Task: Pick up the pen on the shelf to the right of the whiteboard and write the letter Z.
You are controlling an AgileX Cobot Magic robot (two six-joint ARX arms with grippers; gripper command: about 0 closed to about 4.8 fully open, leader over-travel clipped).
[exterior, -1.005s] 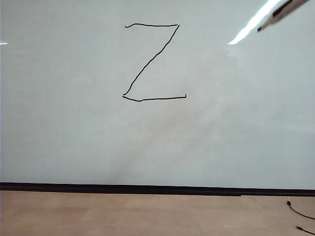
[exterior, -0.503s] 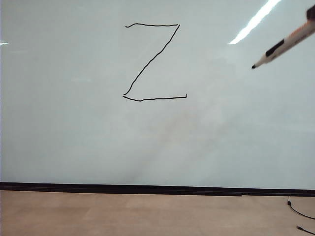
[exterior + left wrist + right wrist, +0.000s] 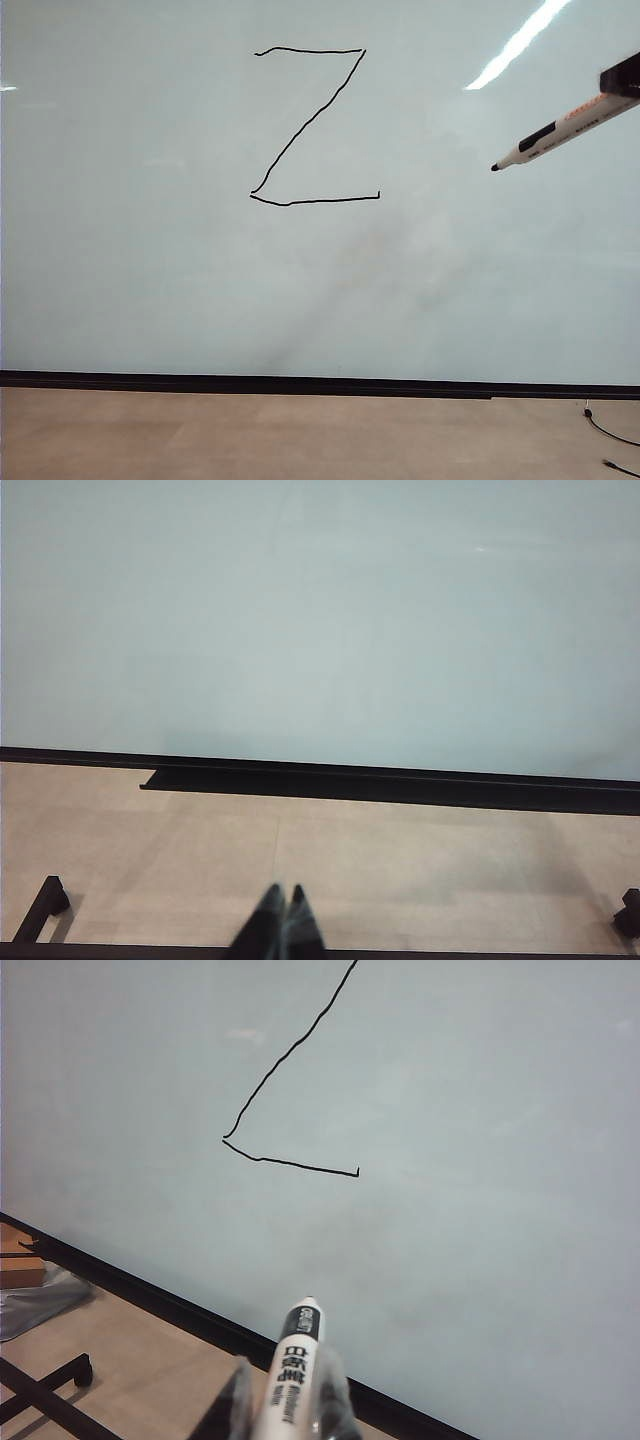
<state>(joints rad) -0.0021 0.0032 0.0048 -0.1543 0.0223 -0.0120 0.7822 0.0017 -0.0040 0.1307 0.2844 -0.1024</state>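
Right hand pinches the pen, tip off the whiteboard, well right of the letter Z. Left hand pressed together, low over worktop. Black cable on floor, bottom right.

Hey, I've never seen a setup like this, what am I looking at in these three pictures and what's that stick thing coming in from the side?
This is a two-armed robot facing a whiteboard. One picture is from a fixed camera; the other two are from cameras on each wrist. The stick is a pen, clamped in the right tool, which enters at the fixed view's right edge, its tip off the board. A hand-drawn letter Z is already finished. The left tool is shut, empty, low over the table top. A thin black cable lies at the right.
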